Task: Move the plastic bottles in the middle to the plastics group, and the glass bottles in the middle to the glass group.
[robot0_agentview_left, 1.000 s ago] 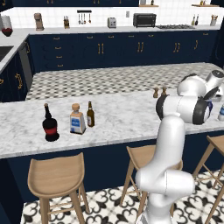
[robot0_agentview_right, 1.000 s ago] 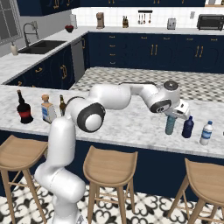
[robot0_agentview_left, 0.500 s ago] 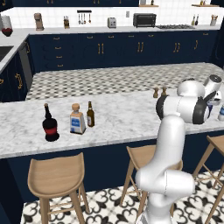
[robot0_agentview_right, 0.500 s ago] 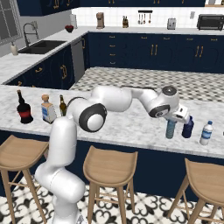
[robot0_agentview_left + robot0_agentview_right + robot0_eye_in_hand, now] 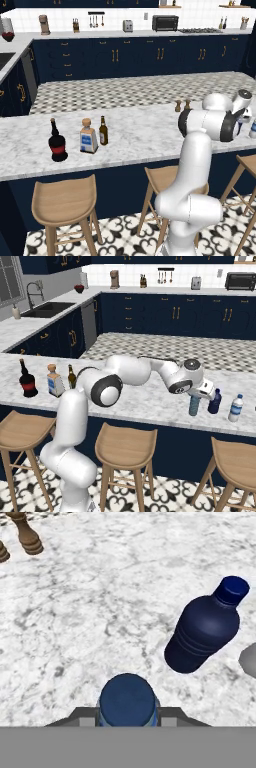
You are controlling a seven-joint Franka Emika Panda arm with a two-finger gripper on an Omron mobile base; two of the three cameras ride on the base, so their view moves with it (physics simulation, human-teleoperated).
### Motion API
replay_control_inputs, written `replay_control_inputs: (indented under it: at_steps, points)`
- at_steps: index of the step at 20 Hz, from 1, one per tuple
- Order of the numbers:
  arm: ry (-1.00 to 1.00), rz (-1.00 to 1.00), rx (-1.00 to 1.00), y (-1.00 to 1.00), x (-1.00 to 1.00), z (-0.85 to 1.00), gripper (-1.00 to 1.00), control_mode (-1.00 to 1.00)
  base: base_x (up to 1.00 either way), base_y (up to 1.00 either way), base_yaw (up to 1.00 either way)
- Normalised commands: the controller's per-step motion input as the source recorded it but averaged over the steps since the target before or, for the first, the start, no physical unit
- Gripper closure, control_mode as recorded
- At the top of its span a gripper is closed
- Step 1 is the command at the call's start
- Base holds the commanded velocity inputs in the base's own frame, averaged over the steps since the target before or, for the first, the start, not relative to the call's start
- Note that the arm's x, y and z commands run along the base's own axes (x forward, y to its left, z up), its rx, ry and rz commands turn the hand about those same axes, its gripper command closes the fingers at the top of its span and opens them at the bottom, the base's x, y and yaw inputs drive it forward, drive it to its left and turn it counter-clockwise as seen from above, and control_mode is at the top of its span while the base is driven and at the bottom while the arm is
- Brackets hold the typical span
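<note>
End effector (image 5: 205, 390) sits over the slim light-blue bottle (image 5: 194, 405), fingers flanking its cap, though whether it grips I cannot tell. The navy bottle (image 5: 214, 401) stands just beside it; the amber bottle (image 5: 103, 131) stands far along the worktop (image 5: 140, 135).

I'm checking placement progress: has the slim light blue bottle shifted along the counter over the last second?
No. The slim light blue bottle, at the gripper, has kept its place beside the dark navy bottle, with about the same gap in the right base view.
</note>
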Motion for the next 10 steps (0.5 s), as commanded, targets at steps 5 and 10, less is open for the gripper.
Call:
replay_control_inputs:
  at_steps: [5,10]
  points:
    - [0.00,0.00,0.00,0.00,0.39,0.14,1.00,-1.00,0.00,0.00,0.00]
    - [0.00,0.00,0.00,-0.02,0.30,0.00,1.00,-1.00,0.00,0.00,0.00]
